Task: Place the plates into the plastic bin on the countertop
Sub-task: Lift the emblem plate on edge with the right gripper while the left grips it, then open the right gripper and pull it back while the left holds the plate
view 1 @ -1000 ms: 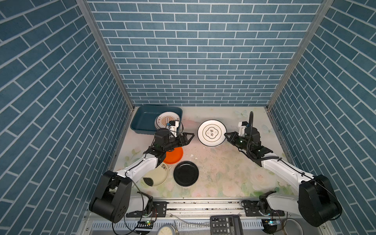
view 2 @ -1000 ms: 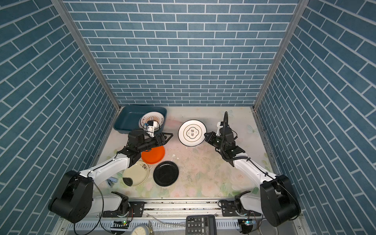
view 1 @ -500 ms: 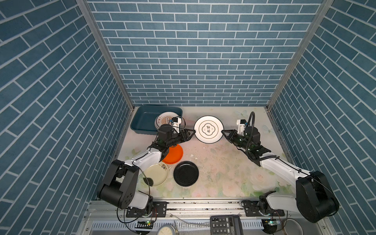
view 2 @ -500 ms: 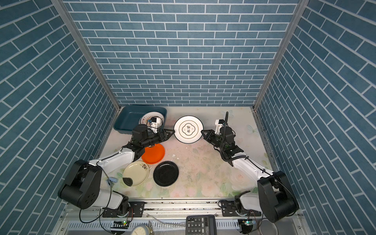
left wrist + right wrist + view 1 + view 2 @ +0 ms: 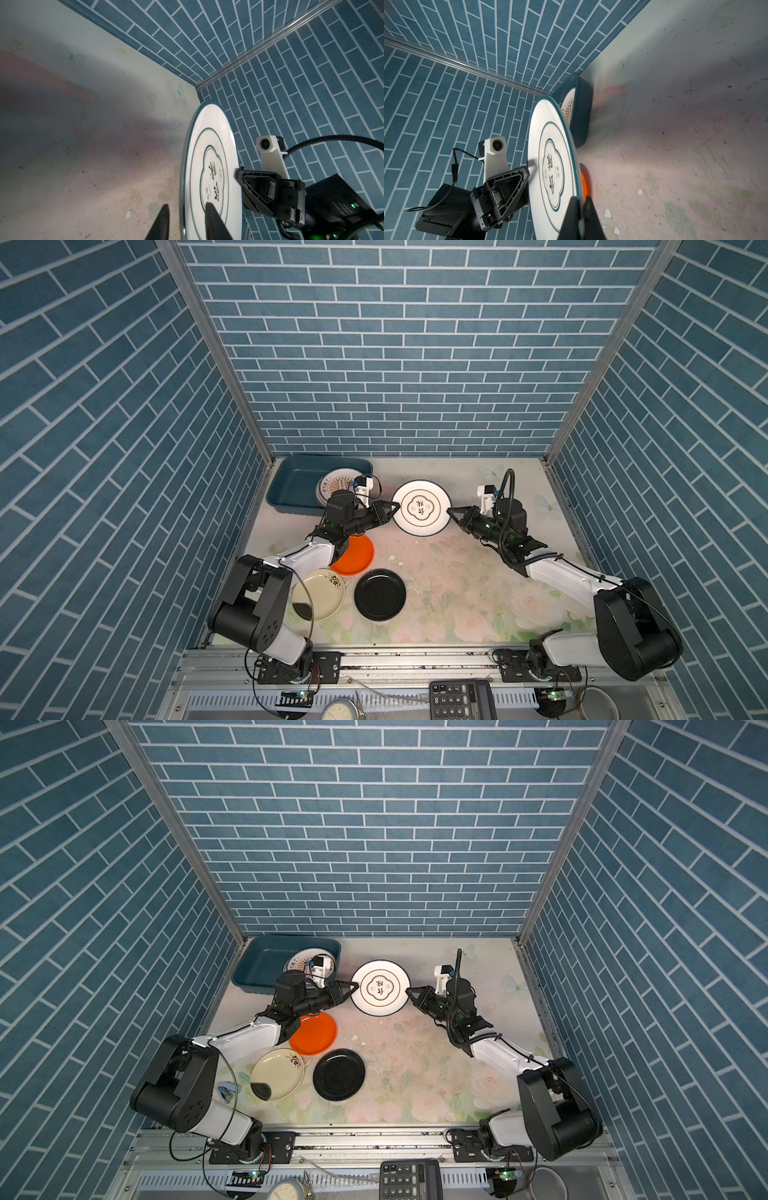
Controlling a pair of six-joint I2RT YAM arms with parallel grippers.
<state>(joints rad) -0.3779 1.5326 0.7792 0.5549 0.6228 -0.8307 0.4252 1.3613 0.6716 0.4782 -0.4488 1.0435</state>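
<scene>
A white plate with a teal rim and black lettering (image 5: 422,508) (image 5: 380,988) (image 5: 209,166) (image 5: 550,155) hangs level above the countertop (image 5: 457,580) between both arms. My right gripper (image 5: 451,512) (image 5: 409,991) (image 5: 580,197) is shut on its right rim. My left gripper (image 5: 392,508) (image 5: 351,987) (image 5: 187,204) straddles the left rim, still open, with a gap beside one finger. The teal plastic bin (image 5: 291,485) (image 5: 257,961) (image 5: 583,116) at the back left holds a sunburst plate (image 5: 332,485) (image 5: 297,961). Orange (image 5: 355,558) (image 5: 313,1033), cream (image 5: 320,593) (image 5: 278,1073) and black (image 5: 380,594) (image 5: 338,1074) plates lie on the countertop.
Blue brick walls close in the back and both sides. Past the front metal rail (image 5: 415,659) lie a calculator (image 5: 461,699), a white dial-faced disc (image 5: 338,711) and a metal bowl (image 5: 598,703). Small white chips dot the countertop near the orange plate.
The right gripper has carried the lettered plate a little to the left. The left gripper has swung up to the plate's left rim and its jaws have narrowed around it.
</scene>
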